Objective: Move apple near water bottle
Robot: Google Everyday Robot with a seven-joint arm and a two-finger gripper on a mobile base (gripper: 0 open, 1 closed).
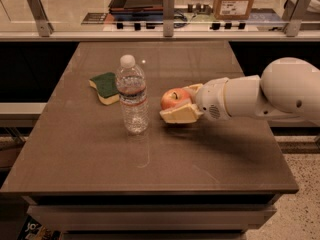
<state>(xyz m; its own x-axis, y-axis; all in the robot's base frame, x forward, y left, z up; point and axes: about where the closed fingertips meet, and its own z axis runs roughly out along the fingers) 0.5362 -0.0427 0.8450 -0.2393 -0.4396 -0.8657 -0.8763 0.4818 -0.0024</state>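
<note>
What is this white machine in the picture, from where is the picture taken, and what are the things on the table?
The white machine is a robot arm reaching in from the picture's right. There is one picture, from a single camera that looks down on a brown table; where it is mounted cannot be told. At the arm's tip is the end effector, a two-finger clamp, closed on a red-orange apple. Just left of the apple in the picture stands an upright clear water bottle with a white cap. Behind the bottle, further left, lies a green-and-yellow sponge.
</note>
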